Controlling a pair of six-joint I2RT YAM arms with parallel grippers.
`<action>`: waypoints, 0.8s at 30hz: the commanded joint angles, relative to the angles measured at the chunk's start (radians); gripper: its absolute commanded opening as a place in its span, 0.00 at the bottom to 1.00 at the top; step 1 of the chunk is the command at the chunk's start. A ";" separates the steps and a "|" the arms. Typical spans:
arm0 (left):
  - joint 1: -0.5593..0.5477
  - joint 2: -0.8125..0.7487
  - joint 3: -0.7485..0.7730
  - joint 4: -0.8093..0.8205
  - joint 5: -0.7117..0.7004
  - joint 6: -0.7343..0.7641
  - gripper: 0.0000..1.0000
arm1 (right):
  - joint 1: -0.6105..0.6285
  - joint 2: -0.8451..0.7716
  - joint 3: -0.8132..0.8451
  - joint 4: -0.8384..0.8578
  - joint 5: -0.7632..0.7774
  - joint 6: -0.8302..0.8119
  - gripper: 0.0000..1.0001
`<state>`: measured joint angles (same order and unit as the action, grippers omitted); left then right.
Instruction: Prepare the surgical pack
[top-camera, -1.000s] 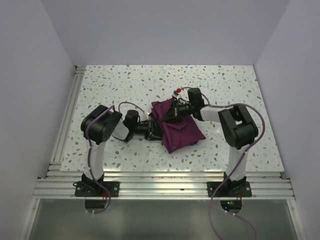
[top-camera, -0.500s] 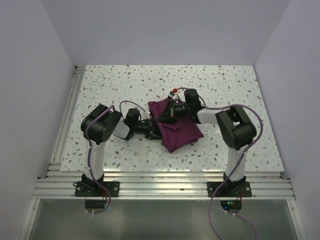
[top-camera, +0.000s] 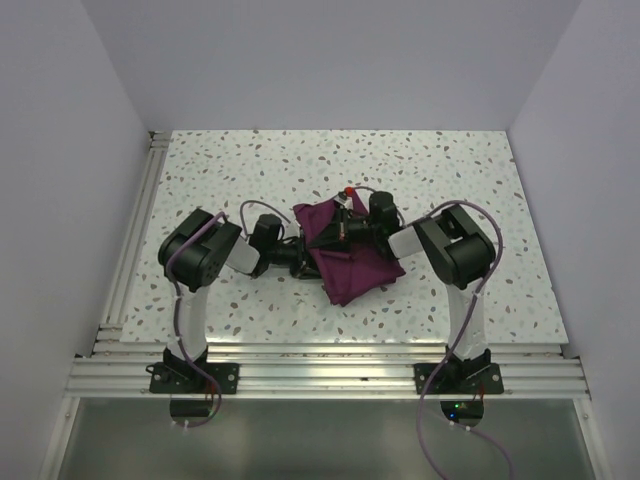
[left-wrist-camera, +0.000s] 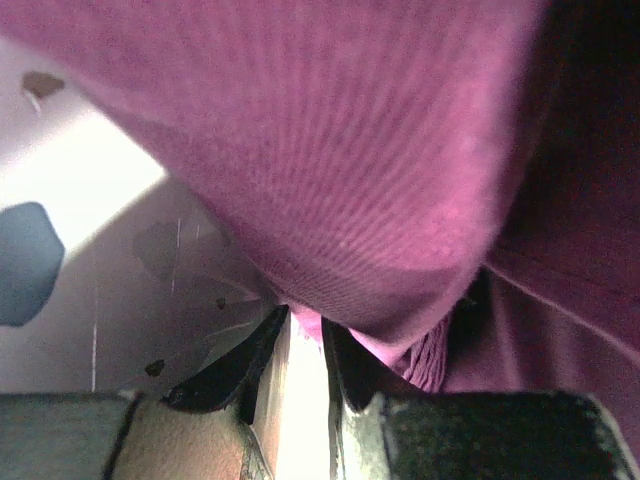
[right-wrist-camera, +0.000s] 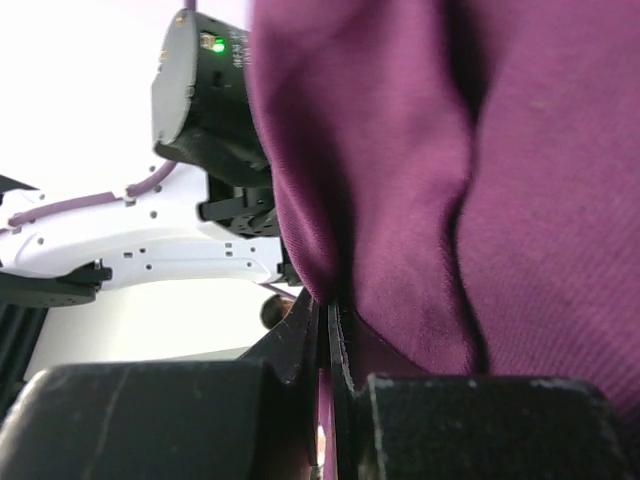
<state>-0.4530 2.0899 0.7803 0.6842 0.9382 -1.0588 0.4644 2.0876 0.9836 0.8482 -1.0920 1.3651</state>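
surgical pack (top-camera: 352, 262): folded plum bundle on the speckled table (top-camera: 240, 170), lying between the two pincers.
left gripper (left-wrist-camera: 305, 335): fingers almost together, seemingly pinching a cloth fold at their tips; view is blurry.
right gripper (right-wrist-camera: 326, 312): clamped on a cloth edge, with the pack bulging just above its fingers.

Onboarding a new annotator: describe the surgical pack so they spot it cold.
On the speckled white table, look to the middle, where the left gripper and right gripper meet. The surgical pack is the folded plum-purple cloth bundle pinched there, the only cloth among hard black-and-white arm parts.
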 joint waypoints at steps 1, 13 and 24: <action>-0.026 -0.024 0.039 -0.037 -0.087 0.057 0.24 | 0.051 0.066 -0.029 0.285 -0.051 0.176 0.00; -0.026 -0.034 0.014 -0.029 -0.113 0.065 0.23 | 0.034 0.154 -0.059 0.339 -0.042 0.178 0.00; 0.028 -0.122 -0.150 0.103 -0.177 0.036 0.39 | 0.016 -0.076 0.084 -0.641 0.076 -0.475 0.00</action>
<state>-0.4480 2.0041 0.6926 0.7071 0.8551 -1.0458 0.4599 2.0945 0.9974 0.6716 -1.0809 1.1736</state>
